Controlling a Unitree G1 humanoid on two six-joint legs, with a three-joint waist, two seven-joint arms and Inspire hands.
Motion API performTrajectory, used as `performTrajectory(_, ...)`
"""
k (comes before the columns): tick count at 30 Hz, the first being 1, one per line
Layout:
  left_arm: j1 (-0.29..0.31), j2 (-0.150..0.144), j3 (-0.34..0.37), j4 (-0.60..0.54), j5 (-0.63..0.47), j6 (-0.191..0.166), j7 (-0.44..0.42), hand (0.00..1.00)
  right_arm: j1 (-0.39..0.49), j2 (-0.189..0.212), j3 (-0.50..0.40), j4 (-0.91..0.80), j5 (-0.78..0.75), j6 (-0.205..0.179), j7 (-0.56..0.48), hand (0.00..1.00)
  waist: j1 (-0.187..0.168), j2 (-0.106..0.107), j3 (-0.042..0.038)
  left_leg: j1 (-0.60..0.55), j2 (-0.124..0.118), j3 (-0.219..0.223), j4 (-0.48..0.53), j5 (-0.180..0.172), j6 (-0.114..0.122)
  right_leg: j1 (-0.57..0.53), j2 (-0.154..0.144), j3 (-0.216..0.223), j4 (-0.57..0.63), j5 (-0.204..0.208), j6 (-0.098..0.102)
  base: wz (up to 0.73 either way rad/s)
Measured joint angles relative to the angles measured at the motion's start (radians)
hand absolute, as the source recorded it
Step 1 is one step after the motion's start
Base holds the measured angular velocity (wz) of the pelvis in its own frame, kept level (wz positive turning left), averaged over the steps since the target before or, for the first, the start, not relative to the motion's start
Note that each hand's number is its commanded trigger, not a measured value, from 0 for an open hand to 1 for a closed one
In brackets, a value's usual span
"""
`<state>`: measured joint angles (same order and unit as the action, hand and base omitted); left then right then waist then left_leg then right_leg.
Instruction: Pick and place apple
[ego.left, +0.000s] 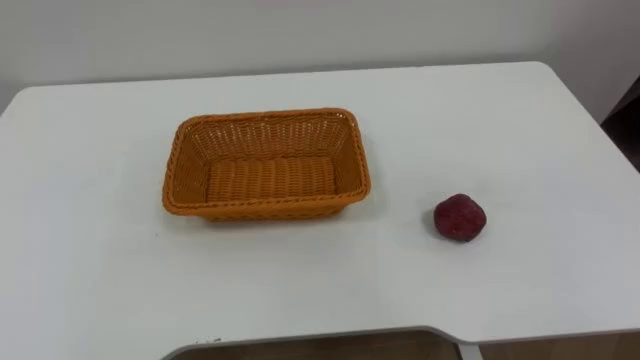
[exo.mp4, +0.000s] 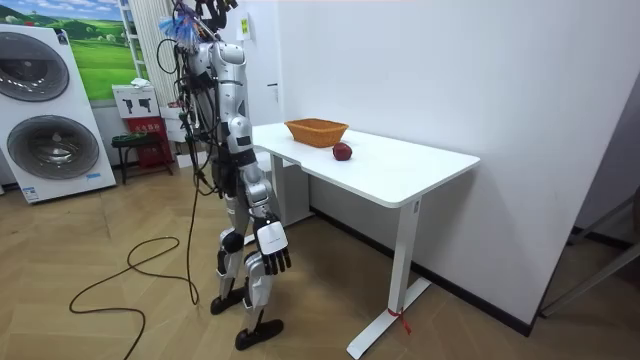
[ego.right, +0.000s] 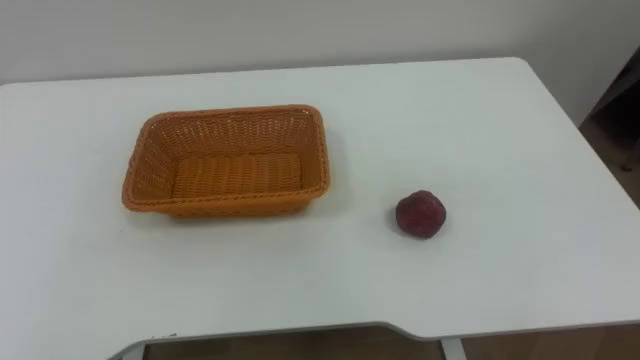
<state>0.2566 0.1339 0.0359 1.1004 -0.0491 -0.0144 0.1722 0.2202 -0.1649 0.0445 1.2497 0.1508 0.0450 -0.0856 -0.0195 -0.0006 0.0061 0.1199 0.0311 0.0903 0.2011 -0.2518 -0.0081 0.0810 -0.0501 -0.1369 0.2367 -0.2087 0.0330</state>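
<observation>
A dark red apple (ego.left: 460, 217) (ego.right: 421, 214) lies on the white table (ego.left: 520, 120), to the right of an orange wicker basket (ego.left: 185, 170) (ego.right: 145, 165) that holds nothing. In the room view the apple (exo.mp4: 342, 151) sits just in front of the basket (exo.mp4: 316, 131), away from the table's ends. I stand at the front edge, facing the table, with my arms down. My right hand (exo.mp4: 271, 249) hangs beside my thigh, well below the tabletop, fingers relaxed and holding nothing.
The table's front edge (ego.left: 330, 338) runs along the bottom of the eye views, with a wall behind the far edge. In the room view, washing machines (exo.mp4: 45, 110) and a small dark stool (exo.mp4: 140, 145) stand behind me on the wooden floor.
</observation>
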Motion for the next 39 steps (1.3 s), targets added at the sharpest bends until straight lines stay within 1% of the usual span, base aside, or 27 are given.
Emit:
performTrajectory(4,0.000,0.000,0.000,0.000,0.000,0.000,0.001,0.00,-0.001,0.000,-0.001,0.001,0.011,0.000,-0.001,0.00,0.002,0.000,0.0001,0.000,0.000,0.000,-0.002,0.000,0.000,0.000,0.000,0.000,0.001,0.000,0.000,0.00)
performTrajectory(7,0.002,0.001,0.000,-0.004,0.000,-0.001,0.004,0.00,-0.010,-0.001,-0.009,-0.002,0.087,0.000,-0.008,0.00,0.003,0.000,0.0003,0.001,0.000,0.004,-0.004,0.000,0.000,-0.003,0.001,0.004,0.001,0.000,0.000,-0.04)
performTrajectory(10,0.009,0.000,0.004,-0.002,-0.010,-0.009,0.021,0.00,-0.014,0.007,-0.052,-0.017,0.304,-0.009,-0.030,0.00,0.003,-0.002,0.0001,0.011,0.002,0.019,-0.012,0.000,0.000,-0.008,0.003,0.021,0.001,0.000,0.000,-0.13)
performTrajectory(11,0.010,0.000,0.005,-0.002,-0.022,-0.011,0.024,0.00,-0.014,0.010,-0.060,-0.020,0.341,-0.012,-0.036,0.00,0.002,-0.003,-0.0005,0.012,0.002,0.020,-0.014,0.000,0.000,-0.007,0.003,0.022,0.001,0.000,0.000,-0.10)
performTrajectory(12,0.011,0.000,0.008,-0.002,-0.047,-0.016,0.032,0.00,-0.015,0.013,-0.071,-0.024,0.420,-0.023,-0.046,0.00,0.001,-0.006,-0.0011,0.014,0.001,0.023,-0.012,0.000,0.000,-0.003,0.004,0.025,0.001,0.000,0.000,-0.05)
performTrajectory(13,0.012,0.000,0.010,-0.003,-0.057,-0.020,0.035,0.00,-0.015,0.014,-0.083,-0.027,0.464,-0.026,-0.048,0.00,-0.001,-0.007,-0.0007,0.015,0.001,0.024,-0.010,0.000,0.000,-0.002,0.004,0.025,0.001,0.000,0.000,-0.03)
performTrajectory(14,0.021,0.000,0.028,-0.003,-0.059,-0.029,0.035,0.00,-0.012,0.016,-0.131,-0.047,0.561,-0.027,-0.059,0.00,-0.002,-0.009,-0.0003,0.016,0.001,0.024,-0.004,0.000,0.000,0.001,0.004,0.025,0.001,0.000,0.000,0.00)
performTrajectory(15,0.025,0.002,0.046,-0.002,-0.059,-0.040,0.035,0.00,-0.012,0.015,-0.176,-0.065,0.644,-0.035,-0.072,0.00,-0.007,-0.011,-0.0004,0.016,0.002,0.024,0.000,-0.001,0.001,0.003,0.003,0.025,0.000,0.000,0.000,0.00)
performTrajectory(16,0.025,0.005,0.052,-0.002,-0.059,-0.042,0.035,0.00,-0.011,0.015,-0.199,-0.078,0.684,-0.040,-0.081,0.00,-0.008,-0.012,0.0000,0.017,0.002,0.024,0.000,-0.001,0.001,0.004,0.003,0.025,0.000,0.000,0.000,0.00)
performTrajectory(18,0.030,0.006,0.088,-0.003,-0.058,-0.058,0.043,0.00,-0.001,0.016,-0.279,-0.133,0.824,-0.065,-0.123,0.00,-0.017,-0.022,-0.0019,0.017,0.002,0.024,-0.004,-0.001,0.001,0.004,0.003,0.024,0.000,0.000,0.000,0.00)
performTrajectory(19,0.032,0.006,0.096,-0.005,-0.058,-0.059,0.043,0.00,0.000,0.016,-0.299,-0.154,0.861,-0.068,-0.136,0.00,-0.017,-0.023,-0.0022,0.018,0.002,0.024,-0.004,-0.001,0.001,0.004,0.003,0.023,0.000,0.000,0.000,0.00)
performTrajectory(21,0.046,0.009,0.119,-0.013,-0.071,-0.058,0.043,0.00,0.000,0.016,-0.367,-0.226,0.966,-0.086,-0.199,0.00,-0.024,-0.028,-0.0015,0.020,0.001,0.024,-0.004,-0.001,0.001,0.006,0.003,0.025,0.000,-0.001,0.001,0.00)
performTrajectory(22,0.050,0.011,0.119,-0.022,-0.075,-0.058,0.043,0.00,-0.001,0.016,-0.379,-0.244,0.985,-0.093,-0.217,0.00,-0.026,-0.029,-0.0007,0.020,0.001,0.023,-0.004,-0.001,0.001,0.006,0.003,0.025,0.000,-0.001,0.001,0.00)
performTrajectory(23,0.057,0.015,0.119,-0.033,-0.076,-0.058,0.043,0.00,-0.002,0.015,-0.392,-0.277,1.008,-0.111,-0.254,0.00,-0.029,-0.034,-0.0005,0.020,0.001,0.023,-0.004,-0.001,0.001,0.006,0.003,0.025,-0.001,-0.001,0.001,0.00)
performTrajectory(25,0.072,0.023,0.119,-0.051,-0.075,-0.059,0.042,0.00,-0.012,0.015,-0.423,-0.308,1.024,-0.134,-0.303,0.00,-0.033,-0.039,0.0012,0.019,0.001,0.023,-0.004,-0.001,0.001,0.007,0.003,0.025,-0.001,-0.001,0.001,0.00)
performTrajectory(26,0.072,0.030,0.119,-0.052,-0.073,-0.059,0.042,0.00,-0.017,0.014,-0.433,-0.323,1.029,-0.157,-0.340,0.00,-0.033,-0.042,0.0015,0.019,0.001,0.022,-0.004,-0.001,0.001,0.008,0.003,0.025,-0.003,-0.001,0.001,0.00)
performTrajectory(28,0.072,0.042,0.120,-0.051,-0.069,-0.061,0.041,0.00,-0.021,0.009,-0.465,-0.349,1.039,-0.186,-0.411,0.00,-0.034,-0.041,0.0011,0.021,0.001,0.019,-0.004,-0.001,0.001,0.017,0.004,0.022,-0.016,0.003,0.002,0.04)
performTrajectory(31,0.081,0.043,0.139,-0.051,-0.061,-0.064,0.038,0.00,-0.020,0.009,-0.504,-0.428,1.017,-0.199,-0.513,0.00,-0.033,-0.040,0.0007,0.025,0.000,0.021,-0.009,0.000,0.001,0.018,0.004,0.024,-0.014,0.002,0.002,-0.01)
performTrajectory(32,0.082,0.043,0.142,-0.052,-0.044,-0.065,0.038,0.00,-0.020,0.008,-0.510,-0.487,1.002,-0.215,-0.568,0.00,-0.033,-0.038,0.0011,0.021,0.000,0.022,-0.011,0.000,0.001,0.012,0.004,0.025,-0.014,0.002,0.002,0.00)
performTrajectory(33,0.081,0.042,0.144,-0.055,-0.033,-0.065,0.035,0.00,-0.019,0.008,-0.511,-0.564,0.953,-0.227,-0.631,0.00,-0.035,-0.039,-0.0016,0.011,-0.001,0.022,-0.010,0.000,0.001,0.001,0.004,0.025,-0.012,0.002,0.002,0.00)
performTrajectory(34,0.081,0.042,0.144,-0.058,-0.033,-0.065,0.033,0.00,-0.016,0.008,-0.510,-0.614,0.921,-0.229,-0.661,0.00,-0.035,-0.037,-0.0002,0.007,-0.001,0.021,-0.010,0.000,0.001,-0.002,0.003,0.025,-0.012,0.002,0.002,0.00)
performTrajectory(36,0.080,0.042,0.143,-0.066,-0.021,-0.069,0.035,0.00,-0.013,0.004,-0.507,-0.785,0.765,-0.266,-0.765,0.00,-0.035,-0.028,-0.0047,-0.016,-0.002,0.021,-0.005,0.000,0.002,-0.023,0.002,0.023,-0.009,0.002,0.002,0.00)
performTrajectory(37,0.080,0.042,0.142,-0.066,-0.016,-0.072,0.036,0.00,-0.013,0.004,-0.504,-0.816,0.706,-0.277,-0.788,0.00,-0.034,-0.029,-0.0079,-0.023,-0.002,0.021,-0.001,0.000,0.002,-0.028,0.002,0.023,-0.008,0.002,0.002,0.00)
performTrajectory(38,0.077,0.042,0.139,-0.069,-0.004,-0.074,0.036,0.00,-0.015,0.003,-0.500,-0.871,0.605,-0.296,-0.830,0.00,-0.033,-0.026,-0.0078,-0.026,-0.001,0.019,0.001,0.000,0.002,-0.030,0.002,0.022,-0.008,0.002,0.002,0.00)
performTrajectory(39,0.071,0.042,0.133,-0.066,0.002,-0.075,0.037,0.00,-0.016,-0.002,-0.495,-0.921,0.527,-0.306,-0.871,0.00,-0.026,-0.028,-0.0061,-0.026,-0.001,0.019,0.001,0.000,0.002,-0.030,0.002,0.022,-0.009,0.002,0.002,0.00)
